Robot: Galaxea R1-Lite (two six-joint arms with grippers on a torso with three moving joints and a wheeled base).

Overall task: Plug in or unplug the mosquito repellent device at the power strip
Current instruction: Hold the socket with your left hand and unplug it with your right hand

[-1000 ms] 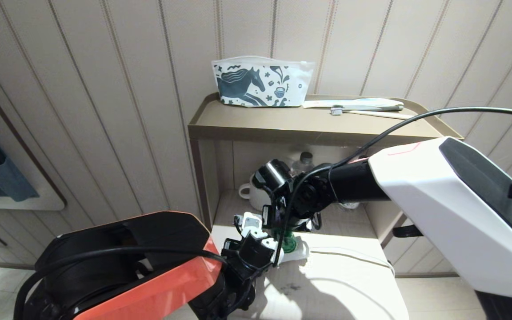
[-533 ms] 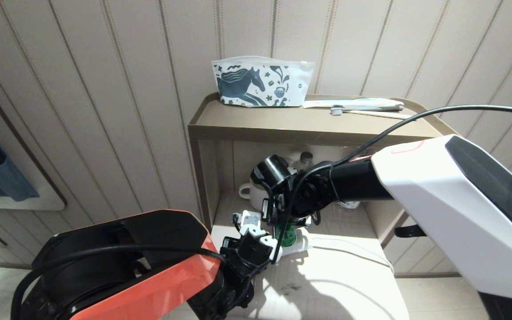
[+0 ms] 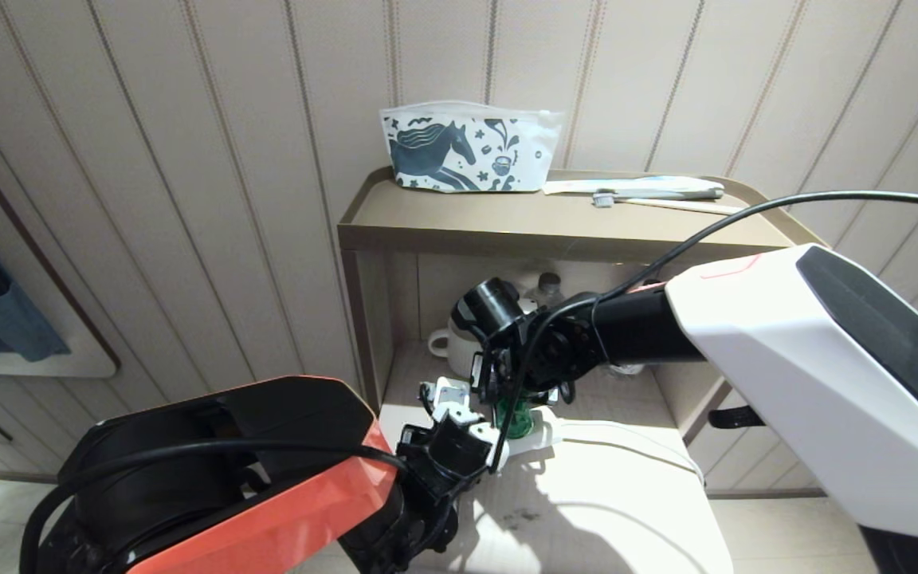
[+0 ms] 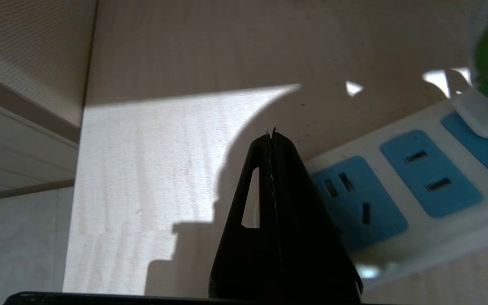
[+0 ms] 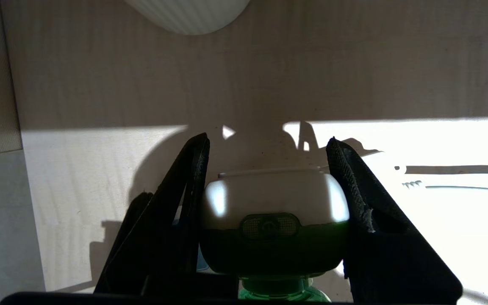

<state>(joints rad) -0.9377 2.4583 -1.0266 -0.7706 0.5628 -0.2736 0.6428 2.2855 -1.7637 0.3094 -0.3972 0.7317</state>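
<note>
The mosquito repellent device point(image 5: 273, 199), white-headed with a green top and a green bottle, stands on the end blue panel of the power strip point(image 4: 396, 199). My right gripper point(image 5: 267, 144) is shut on it, with one finger pressed against each side of the white head. In the head view the device point(image 3: 516, 418) shows only as a green patch under the right wrist, with the strip point(image 3: 540, 437) lying on the pale table. My left gripper point(image 4: 271, 134) is shut and empty, its tip low over the table beside the strip's other end.
A beige shelf unit point(image 3: 507, 227) stands behind the table, with a horse-print pouch point(image 3: 471, 151) and a toothbrush point(image 3: 658, 195) on top. A white mug point(image 3: 447, 343) and a water bottle point(image 3: 545, 291) stand inside it. The strip's thin cord point(image 3: 634, 450) runs right.
My right gripper has shifted slightly toward the shelf with the device in it, and the power strip's end has moved along with it. The left arm has barely moved.
</note>
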